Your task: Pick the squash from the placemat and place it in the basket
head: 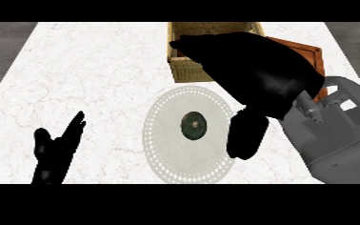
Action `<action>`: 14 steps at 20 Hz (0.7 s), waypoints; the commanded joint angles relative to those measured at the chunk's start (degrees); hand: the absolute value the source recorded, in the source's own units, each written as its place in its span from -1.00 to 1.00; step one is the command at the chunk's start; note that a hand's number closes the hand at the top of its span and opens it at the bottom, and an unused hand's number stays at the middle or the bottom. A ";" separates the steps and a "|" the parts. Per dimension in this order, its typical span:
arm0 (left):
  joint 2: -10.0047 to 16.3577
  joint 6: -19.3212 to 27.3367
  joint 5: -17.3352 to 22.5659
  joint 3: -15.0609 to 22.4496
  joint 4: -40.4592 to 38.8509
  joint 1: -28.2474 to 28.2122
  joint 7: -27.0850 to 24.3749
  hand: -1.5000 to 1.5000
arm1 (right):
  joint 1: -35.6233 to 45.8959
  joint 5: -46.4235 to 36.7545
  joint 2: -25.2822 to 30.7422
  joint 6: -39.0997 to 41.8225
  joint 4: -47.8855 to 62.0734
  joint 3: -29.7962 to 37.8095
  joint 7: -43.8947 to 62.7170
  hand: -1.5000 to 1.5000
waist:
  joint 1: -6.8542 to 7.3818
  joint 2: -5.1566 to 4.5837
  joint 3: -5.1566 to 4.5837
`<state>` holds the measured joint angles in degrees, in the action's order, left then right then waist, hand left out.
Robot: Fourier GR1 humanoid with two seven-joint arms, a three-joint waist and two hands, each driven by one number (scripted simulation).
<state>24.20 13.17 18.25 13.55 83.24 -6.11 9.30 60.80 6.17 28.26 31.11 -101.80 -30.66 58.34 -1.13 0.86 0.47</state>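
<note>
A small dark green squash (194, 126) sits at the middle of a round white lace placemat (163, 145). Beyond the placemat stands a woven basket (188, 69), partly hidden by my right hand (256, 74). That hand hangs above the counter with its fingers stretched out over the basket's front edge and its thumb hanging down beside the placemat's right rim. It is open and holds nothing, a short way right of and above the squash. My left hand (60, 150) rests open at the lower left, fingers up.
A brown wooden cutting board (309, 57) lies behind my right hand, to the right of the basket. The white marble counter ends at grey floor strips at the far left and far right.
</note>
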 commanded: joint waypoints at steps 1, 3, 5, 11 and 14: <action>0.52 -1.90 0.51 0.15 -3.30 -0.97 2.65 0.00 | -1.51 2.06 0.71 1.58 -4.84 -0.32 10.71 -1.00 | 0.03 -0.40 -0.53; -1.56 0.22 -0.45 1.60 -2.60 0.10 5.18 0.00 | -2.59 -2.05 -3.10 -1.76 -2.87 -3.50 8.75 -1.00 | 0.70 -0.66 -0.52; -1.28 -2.53 -0.14 0.37 -5.47 -1.88 0.12 0.00 | -6.39 -4.49 -1.27 -2.16 -5.01 -2.74 5.85 -1.00 | 0.72 -0.73 -0.52; 0.91 -3.18 0.19 -0.78 0.25 -0.92 5.83 0.00 | -10.49 -14.00 -5.90 -4.92 0.90 -4.87 -1.05 -1.00 | 1.68 -0.92 -0.46; -2.62 -2.08 -1.74 0.28 -5.09 1.23 3.48 0.00 | -10.26 -17.76 -10.75 -5.49 2.75 -8.38 2.40 -1.00 | 1.33 -0.94 -0.53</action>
<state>23.49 11.09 17.03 12.67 83.08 -5.11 10.69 50.06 -7.94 22.00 26.72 -102.08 -37.23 56.05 0.09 0.37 0.54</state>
